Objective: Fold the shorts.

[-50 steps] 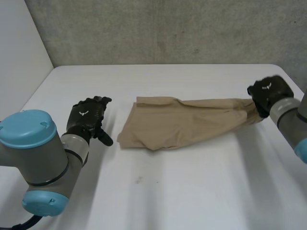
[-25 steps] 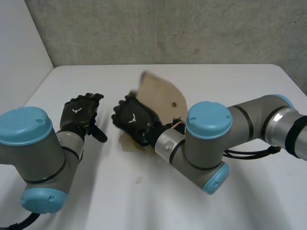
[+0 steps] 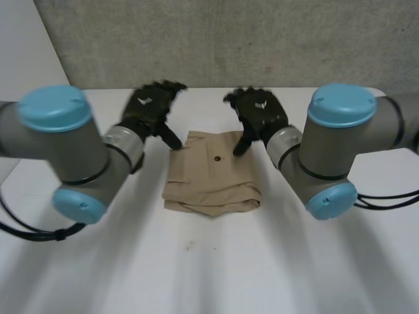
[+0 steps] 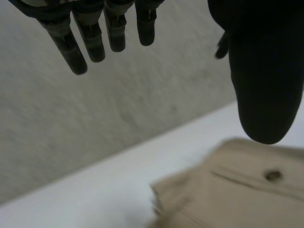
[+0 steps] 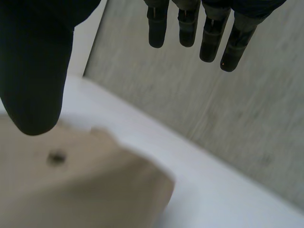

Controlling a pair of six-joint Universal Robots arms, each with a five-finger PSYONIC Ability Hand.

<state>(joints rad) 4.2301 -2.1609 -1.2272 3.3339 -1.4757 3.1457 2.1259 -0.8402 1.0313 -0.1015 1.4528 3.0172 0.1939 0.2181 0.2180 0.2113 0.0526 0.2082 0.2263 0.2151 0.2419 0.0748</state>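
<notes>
Shorts (image 3: 213,176): stretched long a second earlier, were now doubled into a compact stack | left hand (image 3: 149,108), right hand (image 3: 258,111): fingers straight, empty, above far corners | fold judged nearly complete.

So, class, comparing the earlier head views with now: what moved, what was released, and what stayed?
The right hand carried one end of the shorts leftward, folding them in half, then let go; it is now open at their far edge. The left hand moved forward to that edge, still open. The shorts' left end stayed put on the table.
</notes>
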